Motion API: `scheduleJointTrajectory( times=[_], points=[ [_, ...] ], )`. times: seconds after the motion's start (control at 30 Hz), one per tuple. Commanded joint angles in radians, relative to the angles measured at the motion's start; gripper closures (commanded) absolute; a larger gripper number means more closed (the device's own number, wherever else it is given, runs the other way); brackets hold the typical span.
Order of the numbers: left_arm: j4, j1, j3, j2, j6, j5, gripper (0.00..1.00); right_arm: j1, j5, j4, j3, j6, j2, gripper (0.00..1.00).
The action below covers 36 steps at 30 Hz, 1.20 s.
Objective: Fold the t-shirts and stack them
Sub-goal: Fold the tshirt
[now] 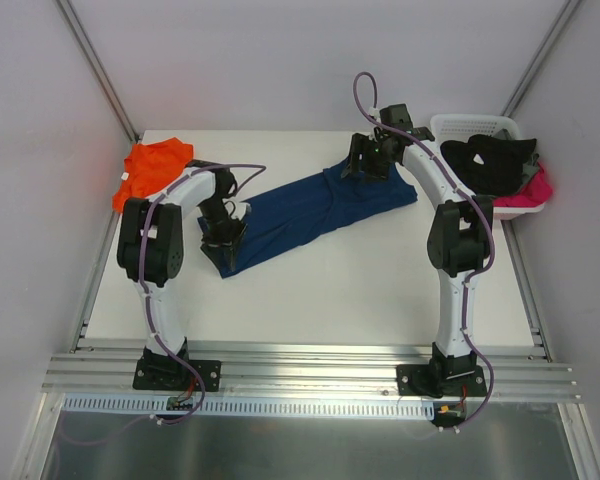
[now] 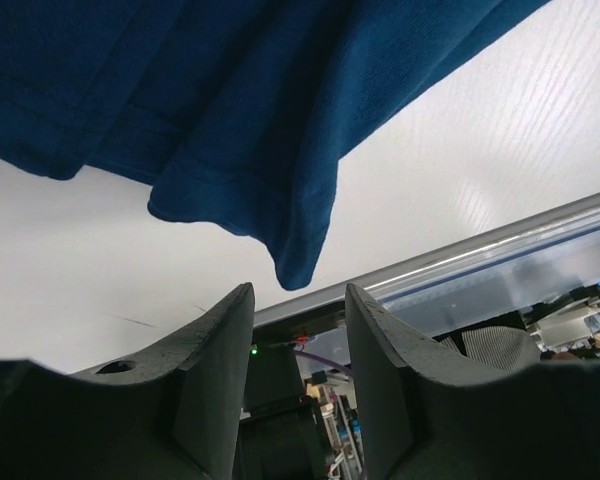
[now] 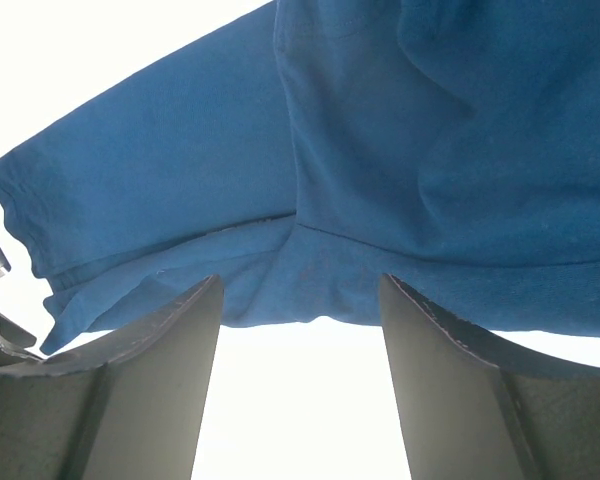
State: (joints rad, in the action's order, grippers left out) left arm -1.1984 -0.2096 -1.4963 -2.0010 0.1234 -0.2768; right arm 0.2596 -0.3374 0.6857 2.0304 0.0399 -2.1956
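One white basket (image 1: 472, 123) is sitting at the far right corner of the table (image 1: 330, 300) in the top view. It is holding a black cloth (image 1: 485, 165) and a pink cloth (image 1: 532, 190), the black one lying mostly on top. Two t-shirts are lying on the table. The orange t-shirt (image 1: 155, 168) is lying crumpled at the far left corner. The navy blue t-shirt (image 1: 310, 215) is lying stretched in a long diagonal band across the middle. The left gripper (image 1: 225, 230) is hanging over its near-left end and the right gripper (image 1: 368, 160) over its far-right end.

Left wrist view: the left gripper (image 2: 298, 295) is standing with its fingers apart and nothing between them. The navy hem is drooping in folds just beyond the tips, over the white table and a metal rail (image 2: 500, 250).

Right wrist view: the right gripper (image 3: 300, 290) is likewise standing spread, gripping nothing. The navy cloth is lying rumpled ahead of the tips, with one seam showing.
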Motion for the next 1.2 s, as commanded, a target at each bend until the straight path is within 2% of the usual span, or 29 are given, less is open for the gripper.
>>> scheduleJointTrajectory(
  times=[0.0, 0.1, 0.17, 0.27, 0.33, 0.47, 0.53, 1.17],
  points=[
    [-0.020, -0.010, -0.041, -0.015, 0.001, -0.001, 0.59, 0.006, 0.008, -0.009, 0.008, -0.009, 0.042, 0.33],
    [-0.018, -0.010, -0.050, -0.030, 0.001, -0.002, 0.63, 0.006, 0.008, -0.009, 0.005, -0.009, 0.042, 0.33],
    [-0.017, -0.010, -0.056, -0.041, -0.001, -0.004, 0.72, 0.004, 0.008, -0.009, 0.005, -0.009, 0.042, 0.33],
    [-0.018, -0.010, -0.065, -0.045, -0.001, -0.009, 0.73, 0.006, 0.009, -0.011, 0.008, -0.008, 0.039, 0.33],
    [-0.018, -0.010, -0.065, -0.044, 0.001, -0.007, 0.82, 0.006, 0.009, -0.012, 0.010, -0.006, 0.039, 0.33],
    [-0.018, -0.010, -0.061, -0.042, -0.004, -0.010, 0.91, 0.007, 0.012, -0.014, 0.010, -0.008, 0.037, 0.33],
    [-0.017, -0.010, -0.064, -0.044, -0.004, -0.010, 1.00, 0.007, 0.012, -0.014, 0.013, -0.008, 0.036, 0.33],
    [-0.010, 0.044, -0.188, -0.059, -0.018, 0.110, 1.00, 0.007, 0.012, -0.015, 0.025, -0.006, 0.028, 0.33]
  ],
)
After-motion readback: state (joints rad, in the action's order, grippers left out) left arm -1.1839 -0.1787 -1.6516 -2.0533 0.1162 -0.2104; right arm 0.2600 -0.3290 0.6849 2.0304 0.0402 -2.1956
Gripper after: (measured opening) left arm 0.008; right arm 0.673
